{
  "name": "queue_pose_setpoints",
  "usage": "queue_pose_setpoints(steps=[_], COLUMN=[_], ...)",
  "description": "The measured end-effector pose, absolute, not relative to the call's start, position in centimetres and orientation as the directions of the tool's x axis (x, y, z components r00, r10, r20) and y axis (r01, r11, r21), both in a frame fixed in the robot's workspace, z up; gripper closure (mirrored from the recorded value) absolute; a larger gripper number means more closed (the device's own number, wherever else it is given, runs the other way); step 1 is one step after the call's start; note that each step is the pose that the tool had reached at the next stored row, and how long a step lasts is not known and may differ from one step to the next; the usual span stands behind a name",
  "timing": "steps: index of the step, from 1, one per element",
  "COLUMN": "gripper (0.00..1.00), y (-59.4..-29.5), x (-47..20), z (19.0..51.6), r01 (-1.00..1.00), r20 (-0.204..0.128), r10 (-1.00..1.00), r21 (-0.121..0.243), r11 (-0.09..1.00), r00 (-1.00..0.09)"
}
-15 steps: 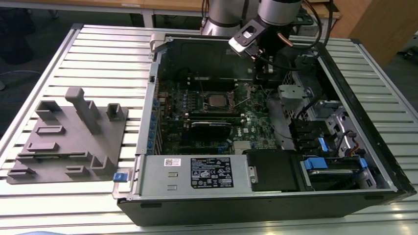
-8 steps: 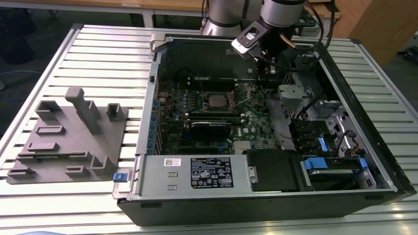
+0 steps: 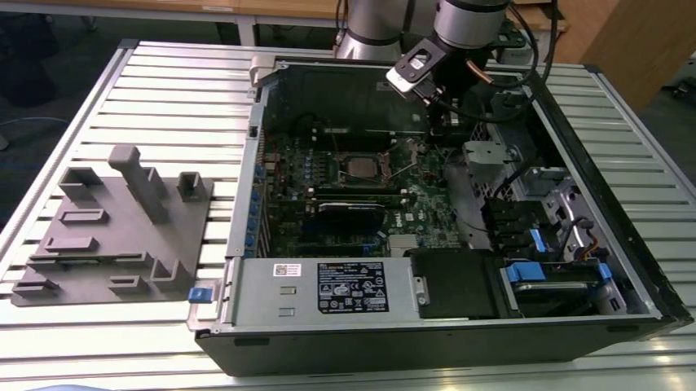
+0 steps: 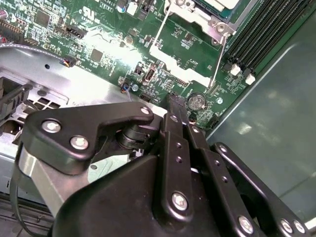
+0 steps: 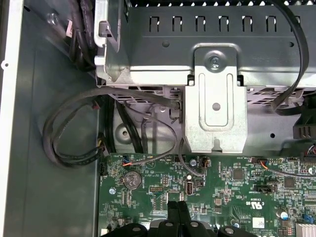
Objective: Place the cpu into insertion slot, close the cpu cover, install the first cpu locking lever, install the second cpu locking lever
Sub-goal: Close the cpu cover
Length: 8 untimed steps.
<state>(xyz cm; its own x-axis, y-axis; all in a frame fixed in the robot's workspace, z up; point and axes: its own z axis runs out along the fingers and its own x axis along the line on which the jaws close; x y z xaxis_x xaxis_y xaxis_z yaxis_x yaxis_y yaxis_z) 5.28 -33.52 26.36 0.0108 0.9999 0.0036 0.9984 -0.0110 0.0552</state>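
Observation:
The cpu [image 3: 357, 165], a dull silver square, lies in the insertion slot [image 3: 360, 152] in the middle of the motherboard. The silver cpu cover [image 4: 193, 17] frames the socket's edge in the second wrist view, with two thin lever rods [image 4: 219, 58] beside it. My gripper [image 3: 441, 116] hangs inside the case, behind the socket and toward the exterior view's right. Its black fingertips [image 4: 174, 104] are pressed together with nothing between them, just above the board near a coin battery [image 4: 196, 101]. The first wrist view shows the gripper [image 5: 177, 206] shut over the green board.
A grey metal bracket [image 5: 215, 106] and looped black cables [image 5: 74, 128] sit just beyond the fingers. Long black memory slots [image 4: 266, 29] run past the socket. A black card [image 3: 350, 213] and the power supply [image 3: 326, 287] lie nearer. A grey fixture [image 3: 114, 232] stands on the slatted table.

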Motion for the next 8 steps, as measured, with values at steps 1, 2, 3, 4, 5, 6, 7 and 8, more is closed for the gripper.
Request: queue_pose_setpoints(steps=[1, 2, 3, 4, 5, 6, 7, 8], gripper=[0.9, 0.9, 0.9, 0.9, 0.9, 0.9, 0.9, 0.9], y=[-33.52, -33.52, -33.51, -33.52, -33.52, -33.52, -33.52, -33.52], x=[5.28, 5.29, 5.3, 5.29, 5.29, 5.29, 5.29, 5.29], z=[26.36, 26.35, 26.33, 26.34, 26.34, 26.34, 26.34, 26.34], r01=[0.998, 0.999, 0.999, 0.999, 0.999, 0.999, 0.999, 0.999], r20=[0.004, 0.004, 0.004, 0.004, 0.004, 0.004, 0.004, 0.004], r10=[1.0, 1.0, 1.0, 1.0, 1.0, 1.0, 1.0, 1.0], r21=[0.055, 0.052, 0.044, 0.042, 0.041, 0.041, 0.041, 0.041], r11=[-0.011, -0.011, -0.011, -0.011, -0.011, -0.011, -0.011, -0.011], r00=[0.011, 0.011, 0.011, 0.011, 0.011, 0.011, 0.011, 0.011])
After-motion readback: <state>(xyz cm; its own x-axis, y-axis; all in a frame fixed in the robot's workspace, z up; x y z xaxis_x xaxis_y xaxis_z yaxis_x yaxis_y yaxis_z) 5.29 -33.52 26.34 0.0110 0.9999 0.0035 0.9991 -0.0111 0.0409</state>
